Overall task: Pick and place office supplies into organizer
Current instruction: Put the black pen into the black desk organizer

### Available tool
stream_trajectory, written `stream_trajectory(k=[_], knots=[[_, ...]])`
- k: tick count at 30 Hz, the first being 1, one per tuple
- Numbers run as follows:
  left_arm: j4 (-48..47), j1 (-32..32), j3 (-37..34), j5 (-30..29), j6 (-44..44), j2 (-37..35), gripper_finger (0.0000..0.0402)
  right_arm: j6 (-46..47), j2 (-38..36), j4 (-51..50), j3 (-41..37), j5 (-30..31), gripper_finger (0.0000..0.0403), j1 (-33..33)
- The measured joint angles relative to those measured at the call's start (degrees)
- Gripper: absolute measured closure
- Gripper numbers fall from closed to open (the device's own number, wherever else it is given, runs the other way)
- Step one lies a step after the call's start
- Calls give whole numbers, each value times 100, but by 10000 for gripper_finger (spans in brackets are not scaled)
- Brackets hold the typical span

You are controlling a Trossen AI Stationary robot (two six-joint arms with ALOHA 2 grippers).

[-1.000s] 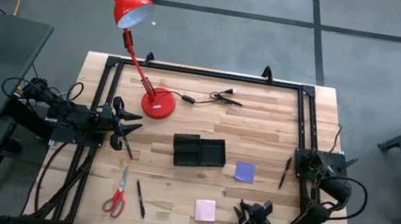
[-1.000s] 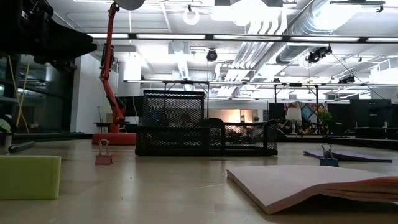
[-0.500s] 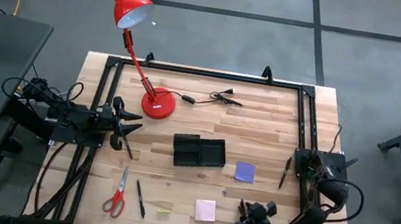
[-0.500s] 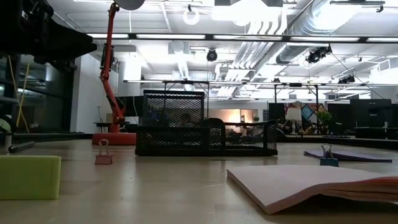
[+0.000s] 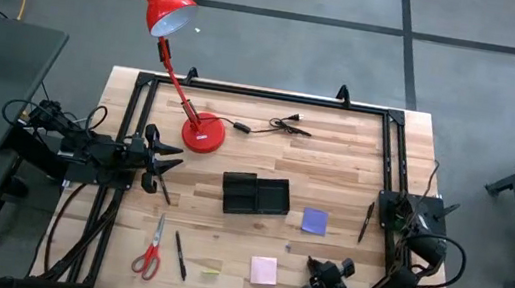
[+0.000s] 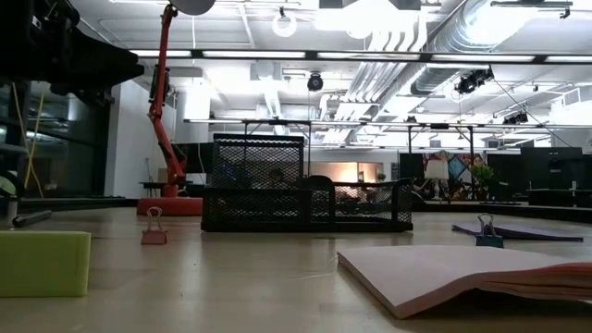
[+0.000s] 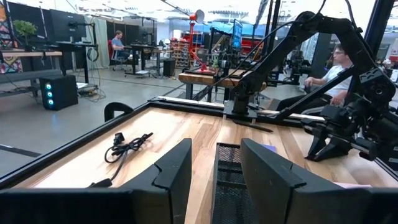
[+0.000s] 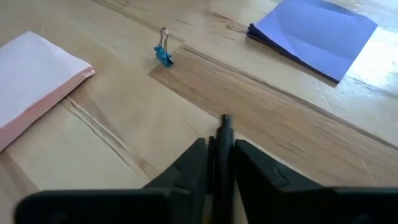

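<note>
Progress looks slight so far, judging by how things lie. The organizer [image 5: 255,195] sits mid-table and, from above, its compartments appear bare, though its dark inside makes that hard to be sure of. The right gripper [image 8: 219,155] is closing on a thin black pen [image 8: 224,134], down at the wood near the table's front edge, between the pale pink pad [image 5: 263,270] and the purple pad [image 5: 314,221]. A small blue binder clip [image 8: 163,53] stands just ahead of it.

Left to go, I would say: the red-handled scissors [image 5: 151,247] and a second pen [image 5: 180,255] lying side by side near the front left, a third pen [image 5: 366,222] by the right rail, and both pads.

The left gripper [image 7: 215,180] waits at the left side of the table, fingers spread and holding nothing, pointed across towards the organizer.

Room to move seems fair. The stretch between the right gripper and the organizer is open wood, with only the blue binder clip and the purple pad near that line. The red desk lamp [image 5: 203,134] and the black cable [image 5: 286,124] sit beyond the organizer, well apart from that path. The dark frame rails hem the table's sides.
</note>
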Motion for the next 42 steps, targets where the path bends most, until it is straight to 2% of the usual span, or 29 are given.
stream_trajectory(k=[5,14,21,29,34,42], knots=[[-2,1,0,-2,1,0,275,-25,26,-27,-16,292,387,-7],[-1,2,1,-2,2,-1,275,-26,40,-255,-25,538,371,-117],[0,2,0,-2,2,0,275,-105,42,-309,-26,747,396,-258],[-1,1,1,-2,0,0,275,-86,-41,-432,-26,1506,391,-337],[0,2,2,-2,2,0,275,-211,-243,-475,-24,2234,397,-408],[-2,0,2,-2,2,0,275,-881,-475,-244,-24,3293,395,-814]])
